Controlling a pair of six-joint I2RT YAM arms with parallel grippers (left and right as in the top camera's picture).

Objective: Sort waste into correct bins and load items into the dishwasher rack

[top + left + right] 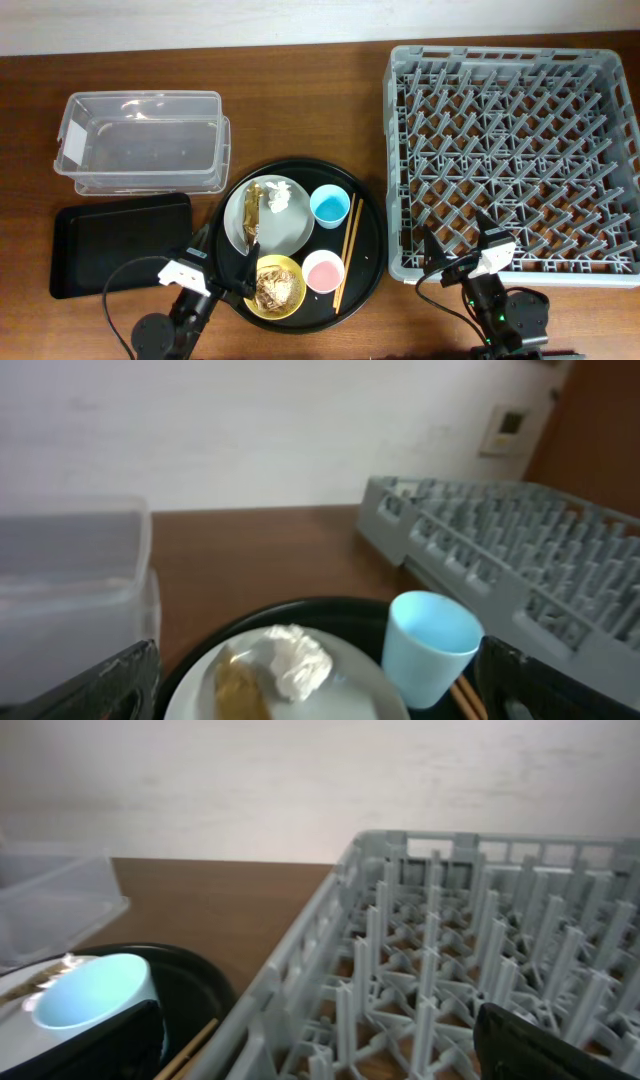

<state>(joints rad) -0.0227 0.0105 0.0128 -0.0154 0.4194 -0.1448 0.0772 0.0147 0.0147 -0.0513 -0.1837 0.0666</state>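
On the round tray [371, 225], the plate [295, 235] carries tissue [277, 197] and wrapper [252, 212], the bowl [298, 284] scraps [270, 287]; left fingers [100, 685] and right fingers [560, 1045] gape wide, gripping nothing.

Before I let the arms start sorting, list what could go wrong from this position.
1. The tissue lies right beside the wrapper on the plate; grabbing one may drag the other along with it.
2. The yellow bowl holds food scraps; racking it before emptying would likely spill them.
3. The chopsticks lie close beside the blue cup and pink cup; reaching for either cup could knock them.
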